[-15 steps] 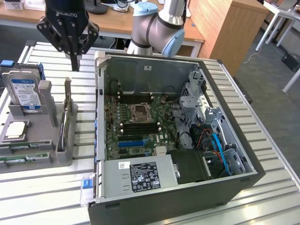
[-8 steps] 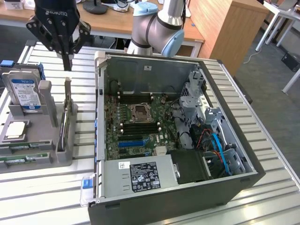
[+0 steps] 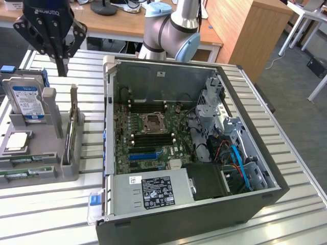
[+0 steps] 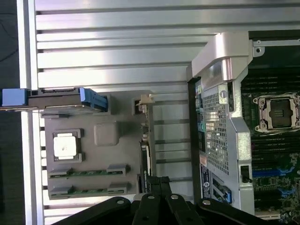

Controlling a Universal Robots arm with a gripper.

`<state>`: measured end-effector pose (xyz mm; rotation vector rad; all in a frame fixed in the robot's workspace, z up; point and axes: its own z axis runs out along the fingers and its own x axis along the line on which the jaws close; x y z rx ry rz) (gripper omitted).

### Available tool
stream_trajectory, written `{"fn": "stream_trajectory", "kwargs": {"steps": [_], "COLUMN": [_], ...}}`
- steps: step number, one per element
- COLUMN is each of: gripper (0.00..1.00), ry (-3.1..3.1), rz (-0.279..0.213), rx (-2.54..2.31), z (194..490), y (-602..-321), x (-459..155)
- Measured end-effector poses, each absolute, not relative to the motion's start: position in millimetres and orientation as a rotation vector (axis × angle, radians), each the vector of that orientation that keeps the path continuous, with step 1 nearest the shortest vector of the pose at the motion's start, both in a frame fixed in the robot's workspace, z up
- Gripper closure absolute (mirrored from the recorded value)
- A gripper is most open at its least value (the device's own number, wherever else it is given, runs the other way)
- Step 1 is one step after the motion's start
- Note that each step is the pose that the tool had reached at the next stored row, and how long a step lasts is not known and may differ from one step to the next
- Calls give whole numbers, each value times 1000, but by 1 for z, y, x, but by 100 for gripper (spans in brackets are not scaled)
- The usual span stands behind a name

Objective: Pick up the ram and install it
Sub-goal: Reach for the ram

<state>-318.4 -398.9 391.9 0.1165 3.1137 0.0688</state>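
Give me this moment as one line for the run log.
pincer: shut, holding nothing, near the tray | ram: two sticks lying in the tray | computer case: open

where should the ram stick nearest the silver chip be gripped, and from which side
Probably mid-length on the ram, between the grey clips capping its ends, coming straight down from above the grey holder. It lies long and narrow in its slot, ends covered, middle bare, so a grip across its narrow width fits there.
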Motion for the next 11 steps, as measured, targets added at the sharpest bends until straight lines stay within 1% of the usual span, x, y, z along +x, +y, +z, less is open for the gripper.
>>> {"fn": "stream_trajectory", "kwargs": {"steps": [11], "gripper": [89], "ry": [3114], "rz": [69], "rx": [117], "z": [392], "y": [-399], "x": [-359]}}
